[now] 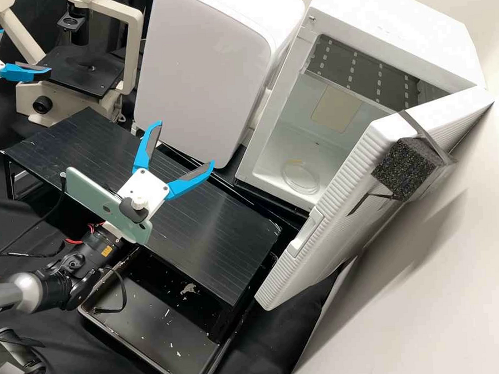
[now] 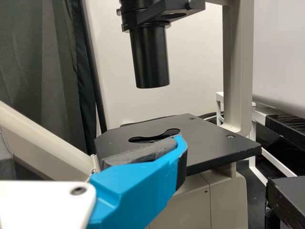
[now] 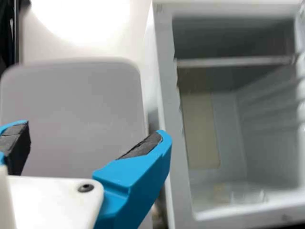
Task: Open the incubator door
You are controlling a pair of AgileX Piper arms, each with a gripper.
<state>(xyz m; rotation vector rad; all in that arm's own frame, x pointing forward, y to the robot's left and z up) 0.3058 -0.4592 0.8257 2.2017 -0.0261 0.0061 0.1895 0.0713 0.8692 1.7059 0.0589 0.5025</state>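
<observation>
The incubator [image 1: 385, 12], at the upper right of the high view, serves as the landmark. Its door [image 1: 298, 271] stands wide open, swung out toward the camera, with the handle [image 1: 313, 228] on the ribbed edge farthest from the incubator's opening; a dark foam block [image 1: 407, 167] is strapped to this door, and a pale wall [image 1: 449, 266] rises close beside it. Within the incubator are a dark perforated panel [image 1: 360, 72] above, a beige panel [image 1: 336, 110] on the back, and a clear coil [image 1: 300, 177] on the floor. A closed white cabinet [image 1: 204, 66] stands just left of the incubator, and a microscope [image 1: 31, 98] lies farther left. In front of the incubator, a black stand [image 1: 223, 222] occupies the ground between the nearer arm and the opening, with a black tray [image 1: 151, 326] of pale flakes beneath and before it. The right gripper [image 1: 186, 143], its 2 fingers spread wide and empty, hangs above this stand, left of the incubator and facing the cabinet; a green phone [image 1: 94, 200] is mounted behind it. The left gripper [image 1: 26, 51], also wide and empty, is beside the microscope, well apart from the incubator.
</observation>
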